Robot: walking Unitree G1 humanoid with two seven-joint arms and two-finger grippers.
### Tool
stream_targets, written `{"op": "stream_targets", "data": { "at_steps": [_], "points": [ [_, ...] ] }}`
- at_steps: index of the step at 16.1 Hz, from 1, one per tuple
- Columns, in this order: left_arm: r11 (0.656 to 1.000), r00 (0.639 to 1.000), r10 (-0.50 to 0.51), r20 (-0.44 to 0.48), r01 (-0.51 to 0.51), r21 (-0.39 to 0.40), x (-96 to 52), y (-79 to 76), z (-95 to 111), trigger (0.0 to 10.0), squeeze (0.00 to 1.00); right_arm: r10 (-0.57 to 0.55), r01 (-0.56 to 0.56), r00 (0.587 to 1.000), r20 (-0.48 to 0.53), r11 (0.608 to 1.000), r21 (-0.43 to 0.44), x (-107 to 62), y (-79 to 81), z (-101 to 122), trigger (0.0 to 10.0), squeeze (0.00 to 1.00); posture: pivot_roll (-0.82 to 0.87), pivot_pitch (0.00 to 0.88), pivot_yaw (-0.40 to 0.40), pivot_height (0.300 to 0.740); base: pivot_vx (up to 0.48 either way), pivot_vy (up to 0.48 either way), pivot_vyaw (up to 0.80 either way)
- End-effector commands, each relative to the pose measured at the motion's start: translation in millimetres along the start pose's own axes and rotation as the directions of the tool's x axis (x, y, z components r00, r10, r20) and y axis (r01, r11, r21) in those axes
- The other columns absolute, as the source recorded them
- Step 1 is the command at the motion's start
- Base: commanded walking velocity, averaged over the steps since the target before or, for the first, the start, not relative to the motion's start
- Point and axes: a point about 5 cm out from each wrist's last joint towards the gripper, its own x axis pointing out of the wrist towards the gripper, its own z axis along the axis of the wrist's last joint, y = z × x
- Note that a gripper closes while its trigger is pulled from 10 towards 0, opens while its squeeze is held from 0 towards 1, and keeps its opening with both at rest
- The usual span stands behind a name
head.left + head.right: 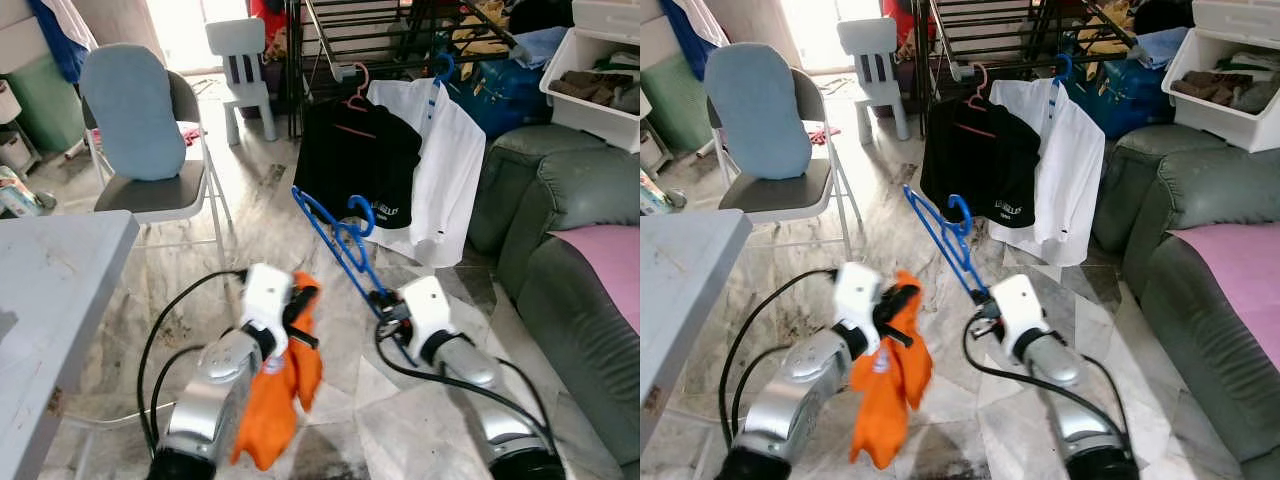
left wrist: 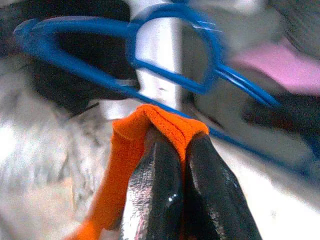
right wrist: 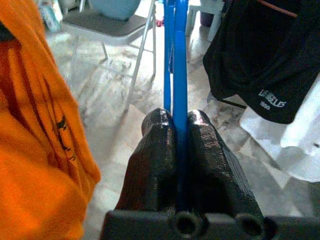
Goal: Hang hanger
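A blue plastic hanger (image 1: 340, 240) stands tilted up in the air, its lower end pinched in my right gripper (image 1: 385, 302), which is shut on it; the right wrist view has the blue bar (image 3: 179, 125) between the black fingers. My left gripper (image 1: 303, 298) is shut on an orange garment (image 1: 280, 400) that hangs down beside the left arm. In the left wrist view the orange cloth (image 2: 160, 125) folds over the fingertips, with the hanger's hook (image 2: 170, 55) just beyond. A drying rack (image 1: 370, 40) behind holds a black shirt (image 1: 355, 160) and a white shirt (image 1: 450, 170) on hangers.
A grey folding chair with a blue cushion (image 1: 135, 115) stands at the left, a white child's chair (image 1: 240, 70) behind it. A grey table (image 1: 50, 300) is at my near left, a green sofa (image 1: 570, 250) at the right. Marble floor lies between.
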Motion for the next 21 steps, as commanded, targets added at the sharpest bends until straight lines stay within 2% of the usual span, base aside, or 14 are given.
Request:
{"op": "stream_targets", "data": {
  "at_steps": [1, 2, 3, 5, 8, 9, 10, 11, 13, 14, 15, 16, 17, 21],
  "points": [
    [0.978, 0.988, -0.152, -0.027, 0.155, 0.138, 1.5, 1.7, 8, 10.0, 0.0, -0.006, 0.006, 1.0, 0.006, 0.999, -0.041, -0.4, -12.6, 9, 10.0, 0.0, -0.16, 0.0, 0.062, 0.74, 0.0, 0.0, 0.0],
    [0.961, 0.977, -0.207, -0.058, 0.214, 0.174, 0.6, 2.3, 8, 10.0, 0.0, -0.008, 0.008, 1.0, 0.002, 0.999, -0.048, -1.3, -15.8, 10, 10.0, 0.0, -0.16, 0.0, 0.062, 0.74, 0.0, 0.0, 0.0],
    [0.848, 0.917, -0.349, -0.193, 0.397, 0.351, -5.4, 7.6, 4, 10.0, 0.0, -0.029, 0.028, 0.999, -0.014, 0.997, -0.073, -3.9, -27.5, 11, 10.0, 0.0, -0.15, 0.0, 0.073, 0.74, 0.0, 0.0, 0.0],
    [0.613, 0.822, -0.327, -0.466, 0.56, 0.557, -2.3, 44.9, 10, 10.0, 0.0, -0.052, 0.044, 0.997, -0.059, 0.99, -0.136, -12.2, -48.8, 11, 10.0, 0.0, -0.16, 0.0, 0.09, 0.74, 0.0, 0.0, 0.0],
    [0.346, 0.832, -0.112, -0.544, 0.545, 0.764, 11.4, 70.0, 21, 10.0, 0.0, -0.059, 0.048, 0.996, -0.073, 0.988, -0.148, -15.9, -55.1, 11, 10.0, 0.0, -0.17, 0.0, 0.099, 0.74, 0.0, 0.0, 0.0],
    [0.186, 0.865, 0.05, -0.5, 0.483, 0.855, 22.0, 83.5, 32, 10.0, 0.0, -0.061, 0.049, 0.995, -0.075, 0.987, -0.151, -15.9, -55.7, 10, 10.0, 0.0, -0.17, 0.0, 0.102, 0.74, 0.0, 0.0, 0.0],
    [0.101, 0.879, 0.126, -0.461, 0.451, 0.887, 27.6, 91.8, 43, 10.0, 0.0, -0.059, 0.047, 0.995, -0.078, 0.987, -0.151, -15.3, -55.1, 10, 10.0, 0.0, -0.17, 0.0, 0.108, 0.74, 0.0, 0.0, 0.0],
    [0.086, 0.919, 0.197, -0.342, 0.332, 0.939, 37.3, 98.0, 65, 10.0, 0.0, -0.054, 0.041, 0.995, -0.082, 0.988, -0.152, -14.5, -52.7, 9, 10.0, 0.0, -0.17, 0.0, 0.111, 0.74, 0.0, 0.0, 0.0],
    [0.199, 0.988, 0.112, -0.106, 0.082, 0.977, 55.9, 84.4, 105, 10.0, 0.0, -0.038, 0.026, 0.996, -0.082, 0.989, -0.145, -12.8, -47.5, 9, 10.0, 0.0, -0.17, 0.0, 0.115, 0.74, 0.0, 0.0, 0.0],
    [0.177, 0.99, 0.087, -0.111, 0.094, 0.98, 56.6, 81.3, 104, 10.0, 0.0, -0.034, 0.022, 0.996, -0.081, 0.989, -0.144, -12.7, -47.1, 9, 10.0, 0.0, -0.17, 0.0, 0.115, 0.74, 0.0, 0.0, 0.0],
    [0.021, 0.989, 0.053, -0.136, 0.135, 0.991, 58.3, 75.7, 95, 10.0, 0.0, -0.021, 0.008, 0.996, -0.087, 0.988, -0.153, -14.1, -49.2, 10, 10.0, 0.0, -0.17, 0.0, 0.115, 0.74, 0.0, 0.0, 0.0],
    [-0.061, 0.987, 0.062, -0.146, 0.149, 0.987, 57.8, 77.7, 90, 10.0, 0.0, -0.021, 0.006, 0.996, -0.092, 0.987, -0.162, -15.5, -53.5, 11, 10.0, 0.0, -0.17, 0.0, 0.118, 0.74, 0.0, 0.0, 0.0],
    [-0.098, 0.982, 0.09, -0.165, 0.174, 0.98, 56.4, 82.6, 86, 10.0, 0.0, -0.025, 0.008, 0.995, -0.097, 0.986, -0.168, -17.7, -59.0, 12, 10.0, 0.0, -0.17, 0.0, 0.122, 0.74, 0.0, 0.0, 0.0],
    [-0.113, 0.974, 0.138, -0.178, 0.194, 0.974, 50.8, 94.0, 84, 10.0, 0.0, 0.032, -0.066, 0.985, -0.169, 0.978, -0.2, -34.4, -74.9, 12, 10.0, 0.0, -0.18, 0.0, 0.129, 0.74, 0.0, 0.0, 0.0]
  ]
}}
